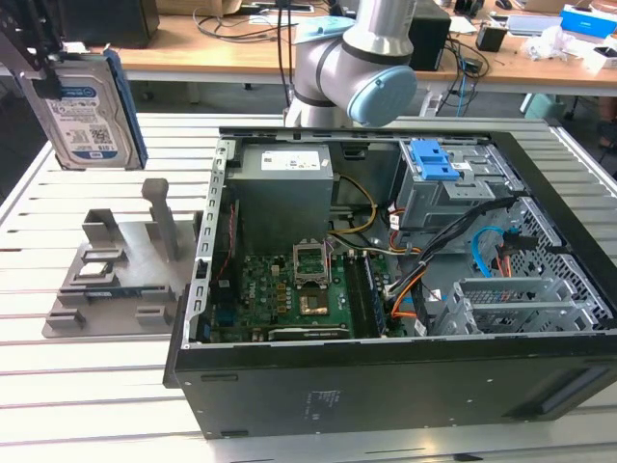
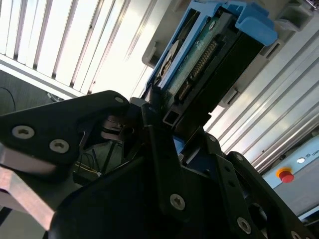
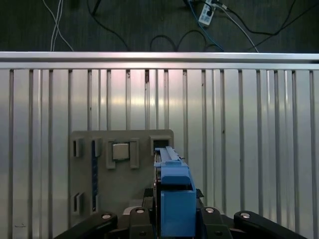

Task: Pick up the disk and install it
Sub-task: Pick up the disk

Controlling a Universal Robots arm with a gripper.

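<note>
The picking-up half of the job looks done, and the installing half is not yet done. The gripper (image 1: 43, 77) is closed on the disk (image 1: 92, 111) and holds it clear of everything, upright, with its labelled face showing in the exterior view and a blue carrier rail along one edge. In the second wrist view the black fingers (image 2: 162, 159) clamp one end of the disk (image 2: 199, 55), and the rest of it, with its connector edge and blue carrier, juts out beyond them. Directly below the gripper, and apart from it, stands the grey stand (image 1: 116, 270) on the slatted worktop (image 1: 96, 386). The first wrist view looks straight down past the blue carrier of the disk (image 3: 174, 194) onto that stand (image 3: 119, 149), and the disk does not touch it. The open computer case (image 1: 386, 289) lies well apart from the gripper, off to the exterior view's right, with its boards and cables exposed. Inside it, at the side far from the gripper, sits a metal drive cage with a blue latch plate (image 1: 439, 169) on top. I judge this to be where the disk belongs, though the exact slot cannot be made out. The disk is nowhere near the case, so carrying it across, lining it up and seating it all remain.
</note>
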